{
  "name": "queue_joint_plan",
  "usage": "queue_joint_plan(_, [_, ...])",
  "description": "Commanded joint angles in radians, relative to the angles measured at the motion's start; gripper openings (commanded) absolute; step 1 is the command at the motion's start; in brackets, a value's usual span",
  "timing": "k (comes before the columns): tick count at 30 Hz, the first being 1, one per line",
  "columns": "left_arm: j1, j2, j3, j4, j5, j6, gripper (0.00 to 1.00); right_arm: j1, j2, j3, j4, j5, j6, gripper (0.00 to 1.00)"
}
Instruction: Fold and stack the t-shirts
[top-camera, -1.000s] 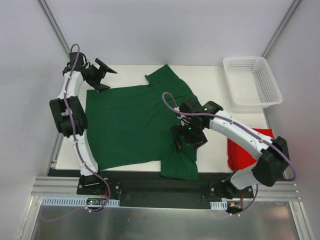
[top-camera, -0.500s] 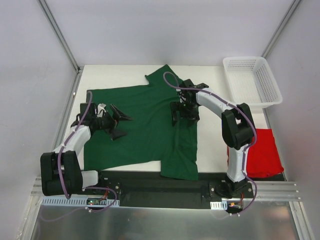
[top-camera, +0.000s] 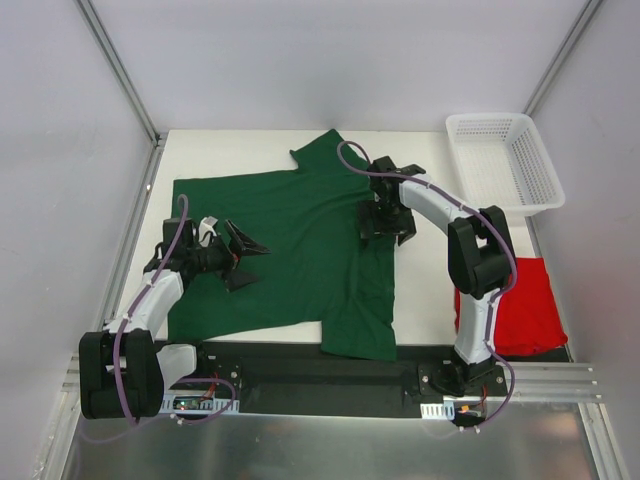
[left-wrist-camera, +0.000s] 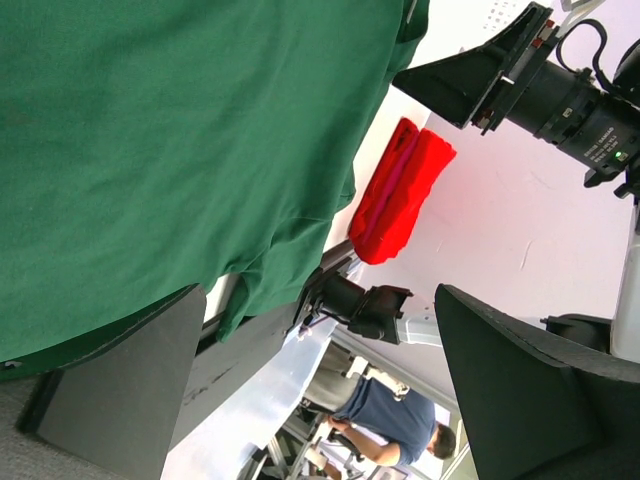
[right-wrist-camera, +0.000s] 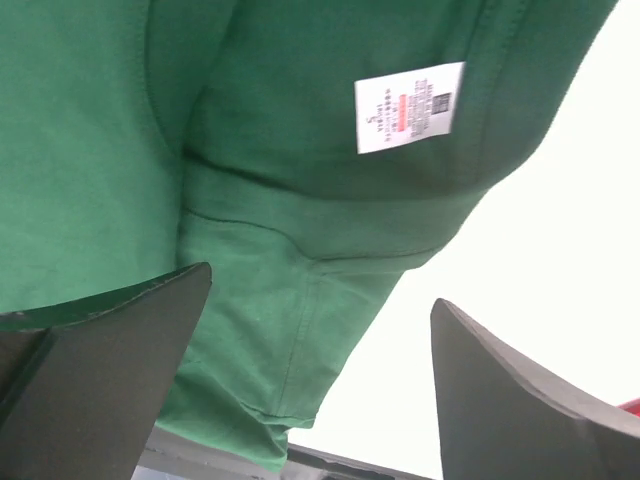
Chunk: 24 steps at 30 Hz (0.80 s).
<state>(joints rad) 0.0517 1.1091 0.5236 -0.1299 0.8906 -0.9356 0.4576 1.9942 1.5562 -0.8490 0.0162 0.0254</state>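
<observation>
Both arms have edged across the flat dark-green fabric t-shirt. Left end effector and right end effector, both spread, should pinch its hems squarely.

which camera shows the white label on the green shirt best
The right wrist view: the white label lies on the green shirt, close enough to show its print. The top and left wrist views show the shirt but no label.

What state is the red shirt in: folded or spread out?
Folded. The red shirt lies as a compact block at the right near corner of the table, and the left wrist view shows its layers stacked along one edge.
</observation>
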Motion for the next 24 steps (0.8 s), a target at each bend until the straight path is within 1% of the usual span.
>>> queue_joint_plan(1, [-0.007, 0.017, 0.042, 0.03, 0.044, -0.005, 0.99, -0.011, -0.018, -0.018, -0.006, 0.047, 0.008, 0.99])
queue_joint_plan(2, [-0.007, 0.02, 0.046, 0.029, 0.042, -0.006, 0.99, -0.013, -0.015, -0.022, 0.008, 0.044, 0.01, 0.95])
queue_joint_plan(3, [-0.007, 0.023, 0.05, 0.029, 0.044, -0.008, 0.99, -0.013, -0.008, -0.024, 0.011, 0.041, 0.01, 0.85])
queue_joint_plan(5, [-0.007, 0.028, 0.052, 0.029, 0.042, -0.011, 0.99, -0.013, -0.002, -0.027, 0.01, 0.037, 0.011, 0.72])
queue_joint_plan(6, [-0.007, 0.026, 0.05, 0.03, 0.041, -0.008, 0.99, -0.016, 0.0, -0.027, 0.013, 0.036, 0.013, 0.61])
queue_joint_plan(9, [-0.007, 0.024, 0.039, 0.029, 0.039, -0.008, 0.99, -0.014, 0.005, -0.024, 0.014, 0.03, 0.021, 0.43])
queue_joint_plan(11, [-0.007, 0.02, 0.03, 0.03, 0.039, -0.008, 0.99, -0.013, 0.006, -0.019, 0.01, 0.027, 0.027, 0.37])
queue_joint_plan(12, [-0.007, 0.02, 0.023, 0.03, 0.038, -0.008, 0.99, -0.014, 0.008, -0.016, 0.008, 0.027, 0.027, 0.32])
queue_joint_plan(15, [-0.007, 0.017, 0.012, 0.03, 0.036, -0.006, 0.99, -0.013, 0.02, -0.008, 0.002, 0.018, 0.028, 0.32])
queue_joint_plan(18, [-0.007, 0.021, 0.01, 0.03, 0.036, -0.006, 0.99, 0.001, 0.037, 0.002, -0.007, 0.013, 0.03, 0.34])
queue_joint_plan(20, [-0.007, 0.021, 0.012, 0.032, 0.034, -0.006, 0.99, 0.009, 0.046, 0.01, -0.007, 0.011, 0.03, 0.37])
queue_joint_plan(24, [-0.007, 0.021, 0.009, 0.033, 0.036, -0.005, 0.99, 0.029, 0.057, 0.027, -0.01, 0.002, 0.033, 0.39])
